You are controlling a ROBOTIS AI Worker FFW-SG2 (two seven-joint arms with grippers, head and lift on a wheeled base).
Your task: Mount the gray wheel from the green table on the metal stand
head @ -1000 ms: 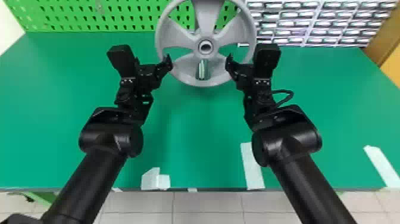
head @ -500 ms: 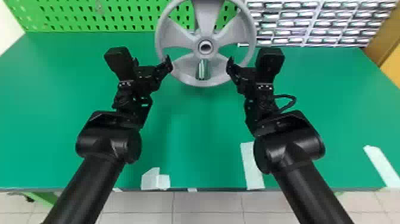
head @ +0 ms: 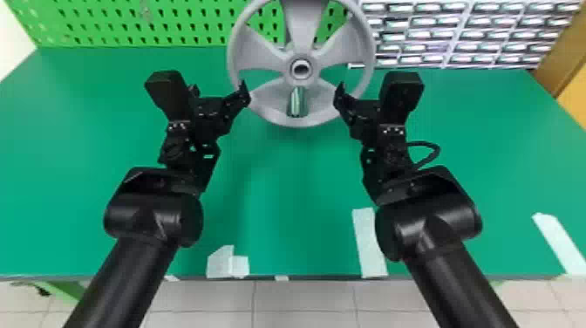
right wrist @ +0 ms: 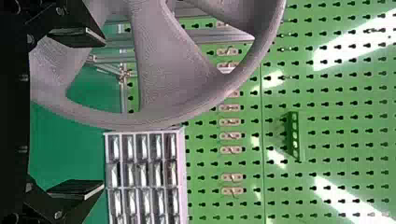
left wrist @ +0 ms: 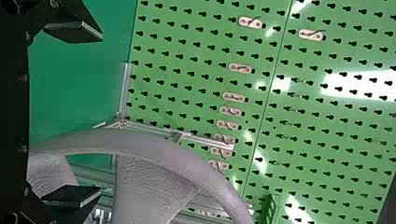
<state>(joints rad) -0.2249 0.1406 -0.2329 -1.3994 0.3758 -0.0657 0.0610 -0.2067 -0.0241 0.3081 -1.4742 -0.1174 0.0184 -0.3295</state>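
Left gripper (left wrist: 100, 113) and right gripper (right wrist: 102, 113) stand with fingers spread wide, flanking the metal stand (right wrist: 210, 36), with the gray wheel (head: 305, 26) upright at its near side; whether it is seated there I cannot tell. It looks like stiff, fairly light plastic, slightly slick, best taken by the rim on opposite sides of the stand. Head view gives the hub (head: 301, 69) face-on, right wrist view the stand's bars behind the spokes (right wrist: 152, 56).
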